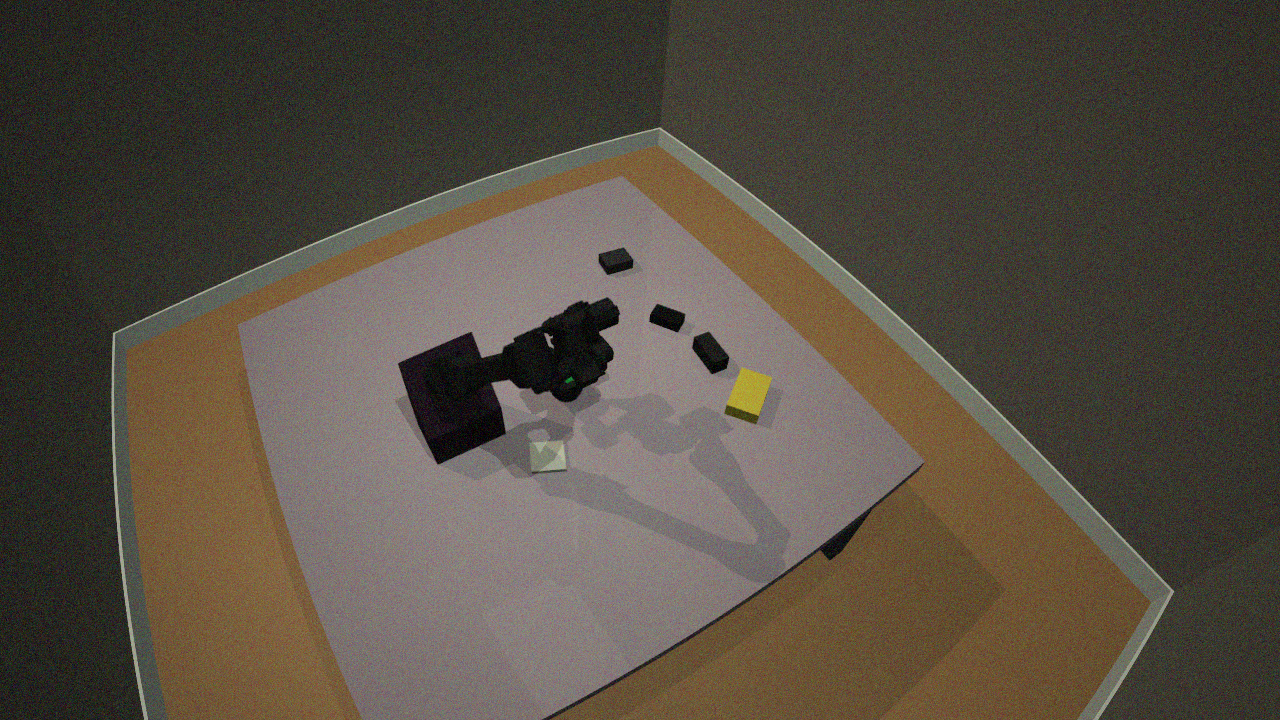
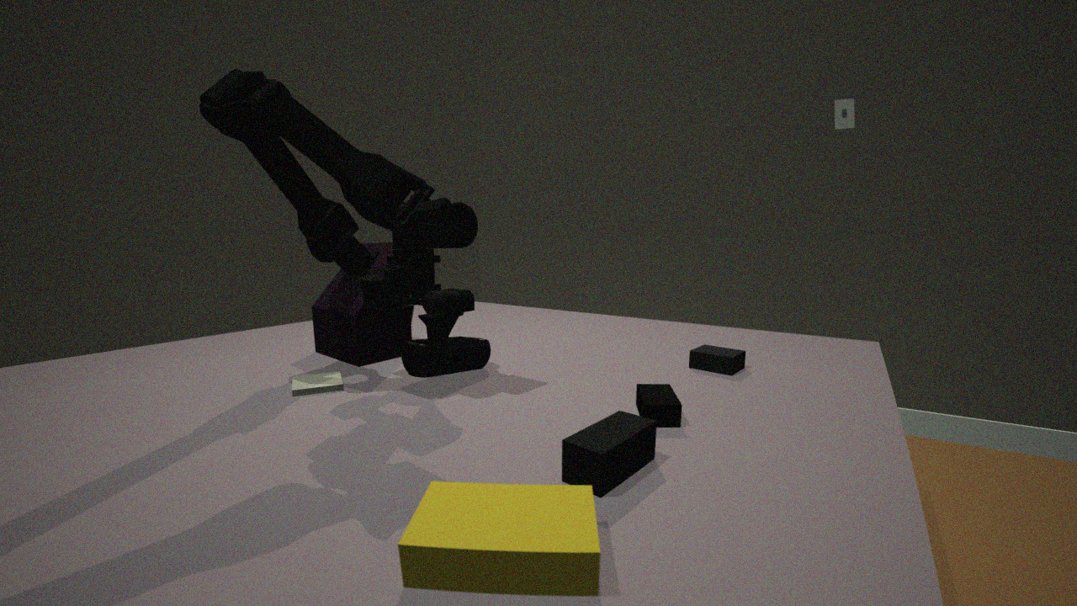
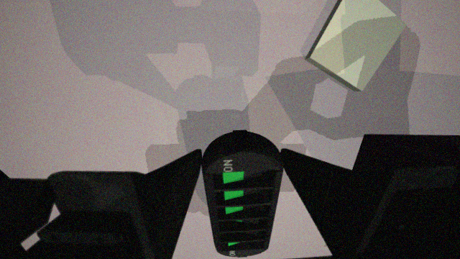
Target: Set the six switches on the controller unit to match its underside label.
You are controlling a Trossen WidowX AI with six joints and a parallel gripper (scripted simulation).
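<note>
The dark controller unit (image 1: 564,392) (image 2: 445,357) (image 3: 251,160) is between the fingers of my gripper (image 2: 438,336) (image 3: 241,153), which is shut on its two sides. In the wrist view its switch face points up toward the camera, with an ON mark at the far end. Green shows large on three switches nearest that mark, as a sliver on another and as a small wedge near the close end. The exact rocker positions are unclear. In the exterior view the unit looks roughly level, low over the bench (image 1: 429,573) (image 2: 790,482); contact is unclear. The underside label is hidden.
A pale green tile (image 1: 547,456) (image 2: 317,384) (image 3: 359,43) lies near the robot base (image 1: 469,438) (image 2: 361,336). A yellow block (image 1: 750,391) (image 2: 504,516) and three dark blocks (image 1: 615,260) (image 1: 667,317) (image 1: 710,351) (image 2: 717,359) (image 2: 659,405) (image 2: 608,452) stand farther out.
</note>
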